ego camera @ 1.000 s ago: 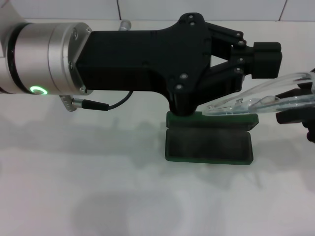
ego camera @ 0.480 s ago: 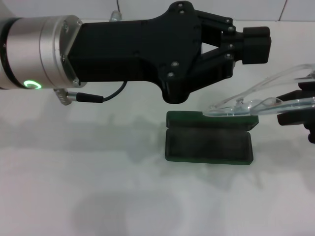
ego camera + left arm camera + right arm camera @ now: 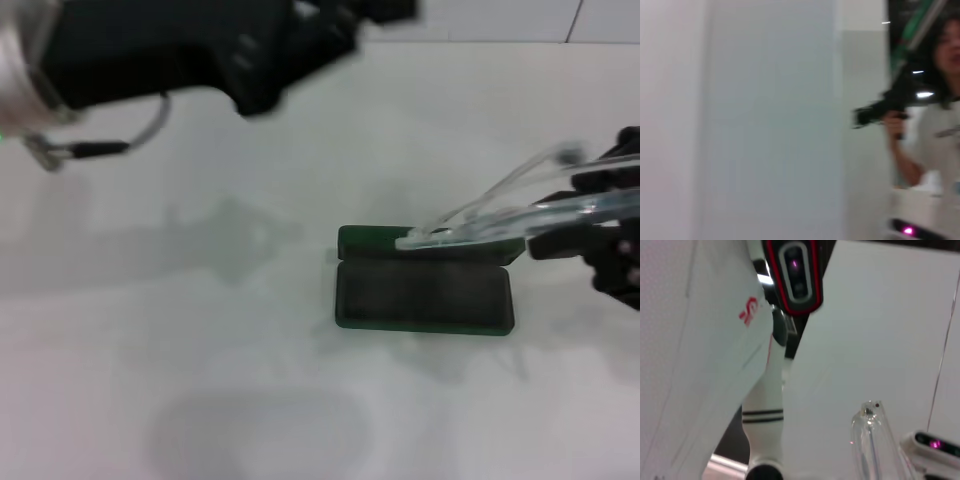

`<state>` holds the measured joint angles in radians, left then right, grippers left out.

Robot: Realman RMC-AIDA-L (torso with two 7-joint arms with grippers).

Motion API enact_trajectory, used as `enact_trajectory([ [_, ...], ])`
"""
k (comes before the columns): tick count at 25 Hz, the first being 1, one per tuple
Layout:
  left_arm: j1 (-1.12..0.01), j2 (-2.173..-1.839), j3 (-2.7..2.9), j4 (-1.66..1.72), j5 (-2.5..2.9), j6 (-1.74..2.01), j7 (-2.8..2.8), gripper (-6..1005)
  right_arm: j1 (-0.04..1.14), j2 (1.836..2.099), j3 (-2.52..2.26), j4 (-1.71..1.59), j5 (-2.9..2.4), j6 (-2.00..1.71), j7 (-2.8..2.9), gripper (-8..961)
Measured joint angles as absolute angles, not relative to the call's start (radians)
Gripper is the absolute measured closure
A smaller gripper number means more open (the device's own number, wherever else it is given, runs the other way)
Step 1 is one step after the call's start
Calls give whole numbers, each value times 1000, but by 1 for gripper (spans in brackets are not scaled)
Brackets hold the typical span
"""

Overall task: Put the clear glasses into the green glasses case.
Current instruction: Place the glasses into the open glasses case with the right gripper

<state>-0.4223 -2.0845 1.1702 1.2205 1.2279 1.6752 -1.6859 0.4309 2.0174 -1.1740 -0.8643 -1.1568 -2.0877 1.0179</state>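
While my right hand point(image 3: 600, 215) is pinching the light, brittle clear glasses point(image 3: 500, 215) by their arms over the open green case point(image 3: 424, 296), my left hand's point(image 3: 330, 25) opening is staying unclear to me.

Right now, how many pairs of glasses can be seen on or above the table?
1. The clear glasses are held by the right gripper at the table's right side, their front end over the far half of the open green glasses case. No other pair shows.

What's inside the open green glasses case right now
The green glasses case lies open, its dark tray holding nothing. The clear glasses hang above its rear half, held by the right gripper, so that half's far edge is partly hidden.
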Motion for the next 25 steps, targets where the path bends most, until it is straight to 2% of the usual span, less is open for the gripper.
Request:
enact_trajectory([
  [5,-386,-2062,954,1214,1333,1676,-1686,929,430,2016,-1177,-1000,-1262,-1991,1160,888],
  [11,-315,-2010,850,1200,1379,1679,-1667,930,430,2021,-1191,-1325,-1505,-1826,1479,888],
  [16,-267,-1996,793,1196,1379,1699,-1652,930,460,2018,-1210,-1608,-1675,-1759,1796,887],
  [21,-241,-2001,721,1150,1376,1754,-1618,931,598,2013,-1217,-1784,-1865,-1805,2175,887],
  [25,-242,-2002,666,1091,1374,1801,-1602,931,762,2013,-1220,-1781,-2018,-1920,2448,886],
])
